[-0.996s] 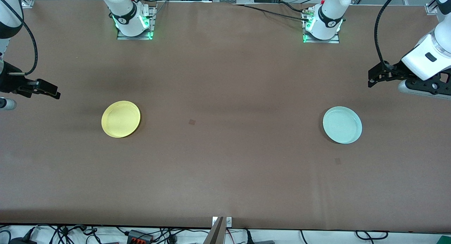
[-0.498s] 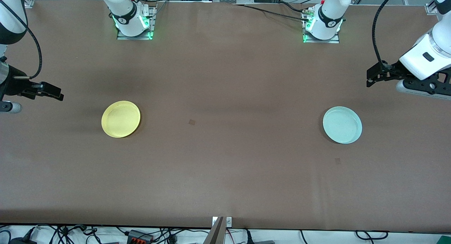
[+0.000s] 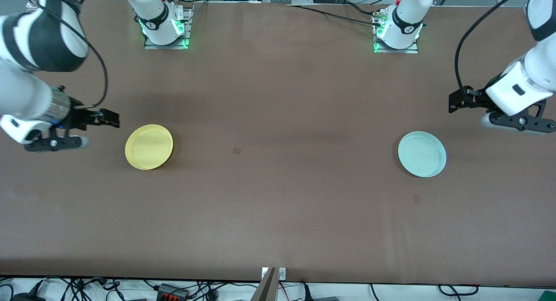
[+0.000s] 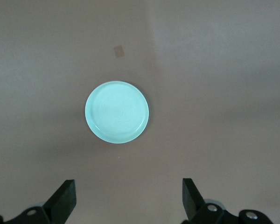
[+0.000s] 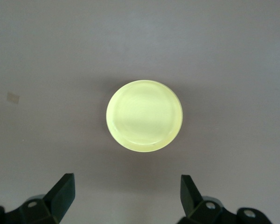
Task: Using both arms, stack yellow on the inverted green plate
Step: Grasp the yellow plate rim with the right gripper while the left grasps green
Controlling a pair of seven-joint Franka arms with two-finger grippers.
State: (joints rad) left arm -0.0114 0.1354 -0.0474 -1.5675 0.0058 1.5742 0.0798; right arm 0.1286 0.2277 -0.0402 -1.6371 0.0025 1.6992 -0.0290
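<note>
Am hovering both end effectors, fingers spread wide: right end effector [image 3: 114, 119] beside round pastel-yellow plastic-looking plate [image 3: 149, 147], left end effector [image 3: 454, 104] near pale mint-green plate [image 3: 422, 154], both rim-up on brown tabletop [image 3: 278, 205]. Judging plates light, stiff, slick; am planning rim pinches.

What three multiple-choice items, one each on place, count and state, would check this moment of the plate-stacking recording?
1. Where does the yellow plate lie?
A. toward the right arm's end of the table
B. on the green plate
C. in the left hand

2. How many plates are on the table?
A. one
B. two
C. three

3. How does the green plate sit?
A. inverted, with the yellow plate on it
B. rim up, flat on the table
C. lifted in a hand

Answers:
1. A: it lies alone on the table beside the right hand.
2. B: one yellow and one green, wide apart.
3. B: its hollow faces up in the left wrist view, and the left hand is open above the table, holding nothing.
</note>
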